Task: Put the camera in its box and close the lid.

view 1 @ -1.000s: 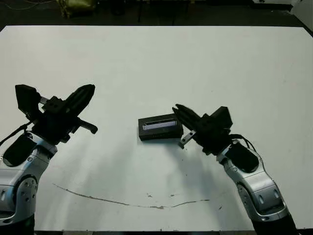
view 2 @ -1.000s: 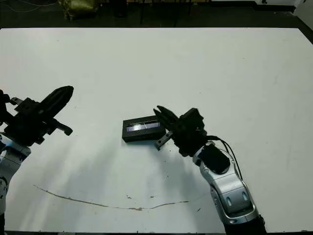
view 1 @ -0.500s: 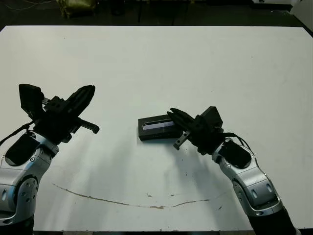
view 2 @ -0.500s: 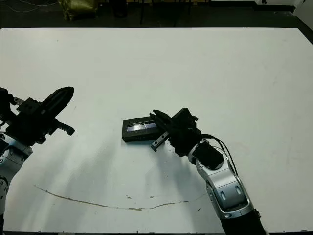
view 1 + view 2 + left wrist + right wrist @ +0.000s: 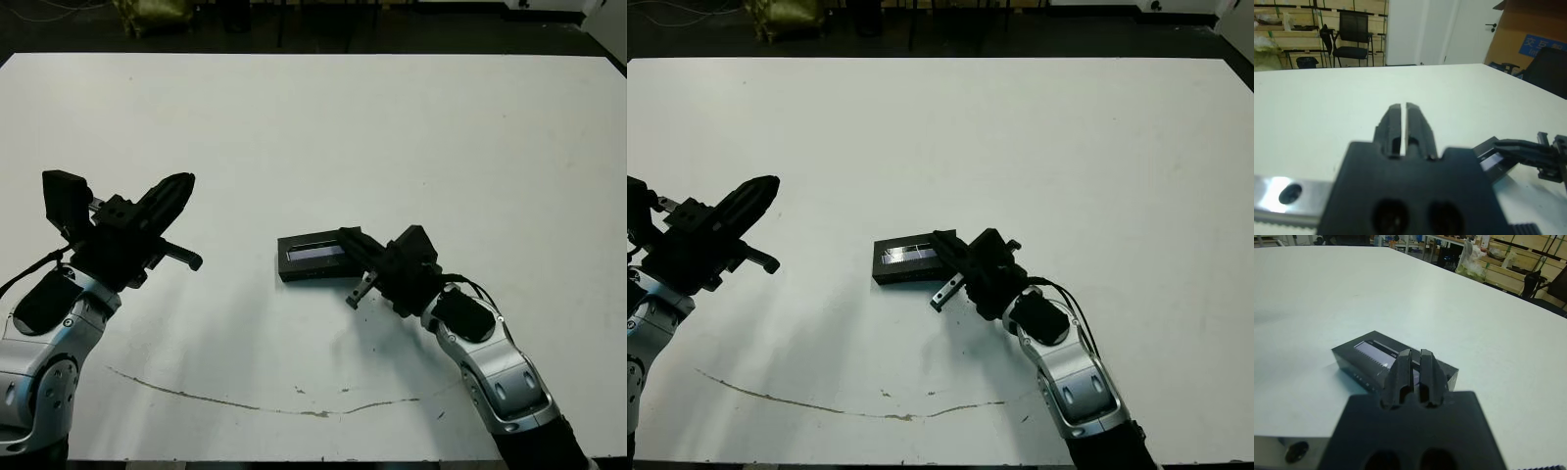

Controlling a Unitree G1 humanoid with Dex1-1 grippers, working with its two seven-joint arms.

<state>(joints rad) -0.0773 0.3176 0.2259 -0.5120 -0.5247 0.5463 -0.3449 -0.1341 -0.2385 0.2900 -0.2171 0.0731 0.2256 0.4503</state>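
Black and closed, the box (image 5: 315,258) sits mid-table with the lid (image 5: 1382,355) on it, bluish strip up; small marks on its side wall are too fine to read. My right gripper (image 5: 351,238), fingers pressed together and holding nothing, has come down since a second ago and now rests over the lid's right end. My left gripper (image 5: 174,190), fingers all but together, hovers well apart, empty. A thin brown scratch (image 5: 245,401) crosses the white table (image 5: 392,127) nearer me.

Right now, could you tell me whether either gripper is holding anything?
Nothing is held. Both grippers are shut and empty; the right gripper is over the lid of the box.
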